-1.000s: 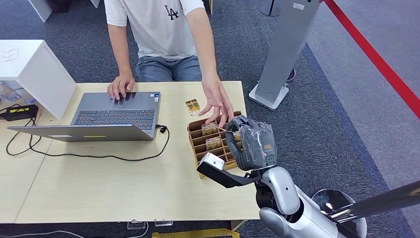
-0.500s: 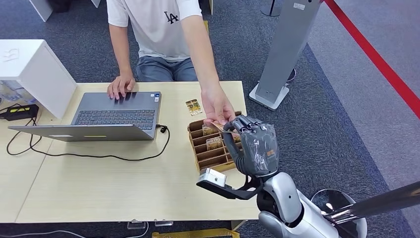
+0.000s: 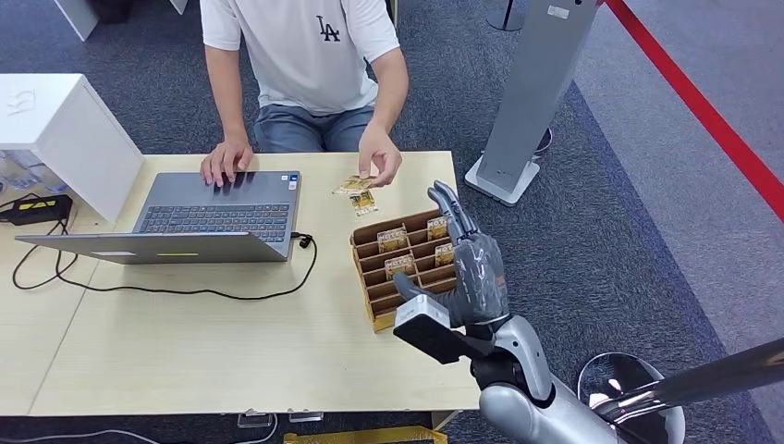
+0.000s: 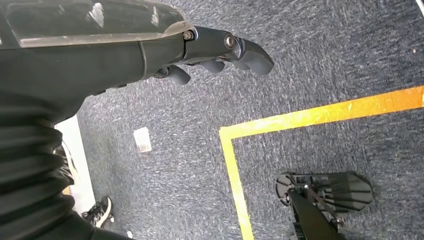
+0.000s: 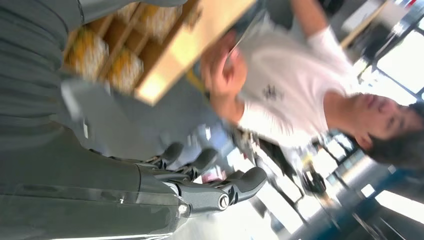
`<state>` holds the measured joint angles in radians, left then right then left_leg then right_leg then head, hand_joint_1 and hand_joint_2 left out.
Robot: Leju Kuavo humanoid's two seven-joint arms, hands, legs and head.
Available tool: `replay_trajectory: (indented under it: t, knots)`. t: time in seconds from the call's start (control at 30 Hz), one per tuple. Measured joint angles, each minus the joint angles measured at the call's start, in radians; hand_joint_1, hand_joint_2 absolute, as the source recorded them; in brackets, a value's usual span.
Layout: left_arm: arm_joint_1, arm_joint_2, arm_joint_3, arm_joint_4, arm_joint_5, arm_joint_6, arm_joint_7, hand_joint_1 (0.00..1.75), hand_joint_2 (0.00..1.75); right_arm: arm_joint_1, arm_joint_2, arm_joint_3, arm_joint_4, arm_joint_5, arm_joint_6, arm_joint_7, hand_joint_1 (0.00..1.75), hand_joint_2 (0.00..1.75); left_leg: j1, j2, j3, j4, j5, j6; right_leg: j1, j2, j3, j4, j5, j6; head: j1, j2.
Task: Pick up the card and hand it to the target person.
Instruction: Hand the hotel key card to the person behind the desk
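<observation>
The card [image 3: 353, 185], small and gold-patterned, is held in the seated person's hand [image 3: 381, 165] above the far side of the table [image 3: 231, 342]. My right hand [image 3: 467, 266] hovers over the right end of the cardboard card organizer [image 3: 374, 277], fingers stretched out and apart, nothing in it. The right wrist view has those fingers [image 5: 235, 185] straight, with the person's hand and card [image 5: 225, 62] blurred beyond the organizer [image 5: 165, 70]. In the left wrist view my left hand [image 4: 150, 45] hangs over carpet, fingers loosely extended and empty.
Another gold card [image 3: 362, 203] lies on the table just behind the organizer, whose slots hold several more. An open laptop [image 3: 217, 217] with a black cable [image 3: 185, 291] sits at left, a white box [image 3: 65, 129] beyond it. A grey pillar [image 3: 532, 92] stands right of the table.
The person took the card from my right hand and drew it back toward themselves. My right hand opened its fingers and dropped back over the organizer.
</observation>
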<state>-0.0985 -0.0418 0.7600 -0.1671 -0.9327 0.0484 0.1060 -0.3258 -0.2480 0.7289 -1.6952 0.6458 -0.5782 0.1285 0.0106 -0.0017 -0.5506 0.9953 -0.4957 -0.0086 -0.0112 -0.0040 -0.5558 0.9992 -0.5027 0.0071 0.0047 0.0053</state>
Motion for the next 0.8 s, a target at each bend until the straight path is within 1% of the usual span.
replay_trajectory:
  t: [0.07, 0.1, 0.2, 0.3, 0.37, 0.53, 0.8]
  knots:
    - [0.0, 0.0, 0.004, 0.0, 0.0, 0.002, 0.0, 0.0, 0.0, 0.004, 0.007, 0.0, 0.018, -0.189, 0.034, -0.053, 0.0, 1.75, 0.0, 0.0, 0.0, 0.0, 0.0, 0.0, 0.0, 0.0, 0.0, 0.0, 0.0, 0.0, 0.0, 0.0]
    - [0.0, 0.0, 0.007, 0.0, 0.0, 0.002, 0.0, 0.0, 0.0, 0.006, 0.01, -0.001, 0.028, -0.261, 0.056, -0.065, 0.0, 1.75, 0.0, 0.0, 0.0, 0.0, 0.0, 0.0, 0.0, 0.0, 0.0, 0.0, 0.0, 0.0, -0.001, 0.0]
    - [0.0, 0.0, 0.012, 0.0, -0.003, 0.001, 0.0, 0.0, 0.0, 0.017, 0.013, -0.003, 0.058, -0.437, 0.123, -0.078, 0.0, 1.75, 0.0, 0.0, 0.0, 0.0, 0.0, 0.0, 0.0, 0.0, 0.0, 0.0, 0.0, 0.0, -0.001, 0.0]
    - [0.0, 0.0, 0.019, 0.0, -0.006, 0.0, 0.0, 0.0, 0.0, 0.039, 0.015, -0.008, 0.085, -0.575, 0.153, -0.095, 0.0, 1.75, 0.0, 0.0, 0.0, 0.0, 0.0, 0.0, 0.0, 0.0, 0.0, 0.0, 0.0, 0.0, 0.0, 0.0]
    - [0.0, 0.0, 0.024, 0.0, -0.007, 0.001, 0.001, 0.0, 0.0, 0.058, 0.015, -0.014, 0.1, -0.632, 0.159, -0.103, 0.0, 1.75, 0.0, 0.0, 0.0, 0.0, 0.0, 0.0, 0.0, 0.0, 0.0, 0.0, 0.0, 0.0, 0.0, 0.0]
    - [0.001, 0.0, 0.033, 0.0, -0.014, 0.016, 0.004, 0.0, 0.0, 0.105, 0.009, -0.048, 0.119, -0.724, 0.169, -0.119, 0.0, 1.75, 0.0, 0.0, 0.0, 0.0, 0.0, 0.0, 0.0, 0.0, 0.0, 0.0, 0.0, 0.0, 0.0, 0.0]
    - [0.001, 0.0, 0.04, 0.0, -0.021, 0.036, 0.016, 0.0, 0.0, 0.159, -0.011, -0.12, 0.114, -0.769, 0.172, -0.121, 0.0, 1.75, 0.0, 0.0, 0.0, 0.0, 0.0, 0.0, 0.0, 0.0, 0.0, 0.0, 0.0, 0.0, -0.001, 0.0]
